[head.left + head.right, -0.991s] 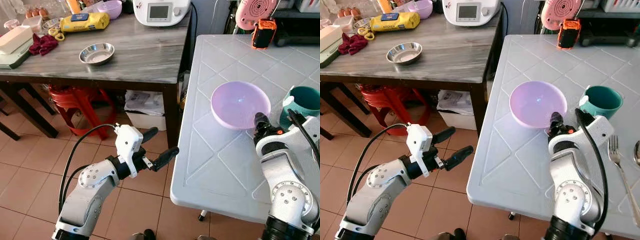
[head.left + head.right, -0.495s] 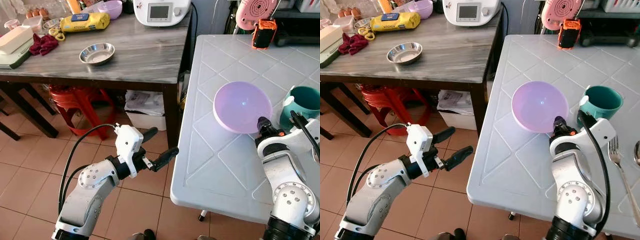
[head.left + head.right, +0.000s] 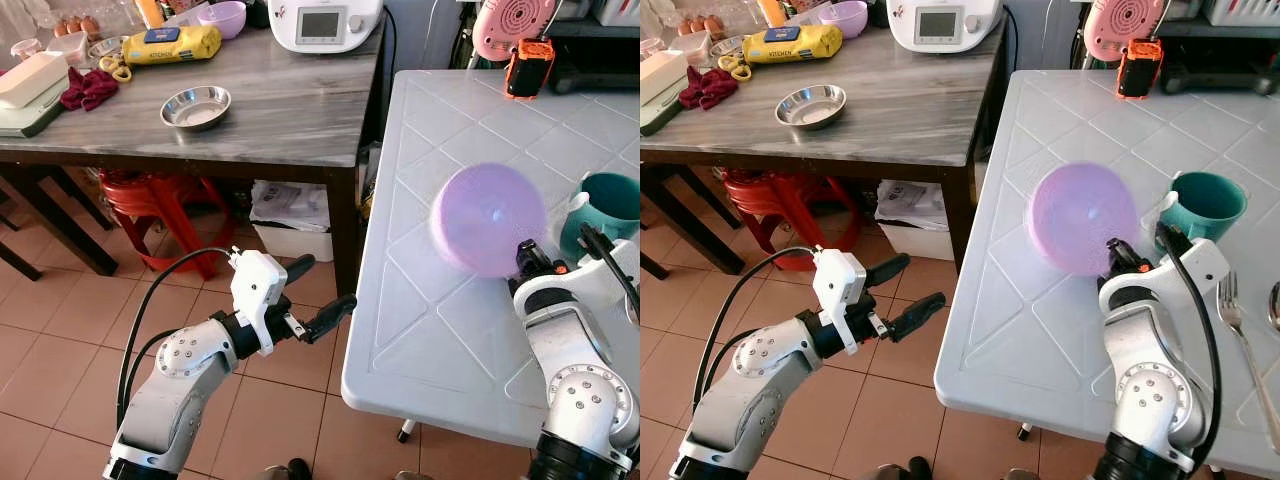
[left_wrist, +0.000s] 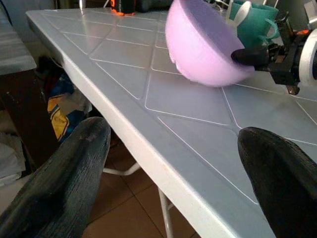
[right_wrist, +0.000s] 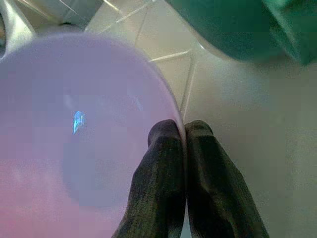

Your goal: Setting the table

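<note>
A lilac plastic bowl (image 3: 482,219) is tipped up on the white table (image 3: 440,330), its near rim pinched by my right gripper (image 3: 525,252). In the right wrist view both black fingers (image 5: 171,173) clamp the bowl's rim (image 5: 74,124). A teal mug (image 3: 613,203) stands just right of the bowl. A fork (image 3: 1240,330) and a spoon (image 3: 1274,305) lie at the table's right edge. My left gripper (image 3: 322,293) hovers open over the floor, left of the table, holding nothing; its view shows the tilted bowl (image 4: 208,44) and mug (image 4: 250,22).
A grey wooden table (image 3: 280,110) at the left carries a steel dish (image 3: 195,106), a yellow packet (image 3: 170,44), a red cloth (image 3: 86,88), another lilac bowl (image 3: 222,17) and a white appliance (image 3: 322,22). Red stools (image 3: 155,200) stand under it. An orange device (image 3: 526,66) sits at the white table's back.
The bowl has tilted up further on its edge and shifted slightly right in my right gripper's hold. The left arm has stayed still.
</note>
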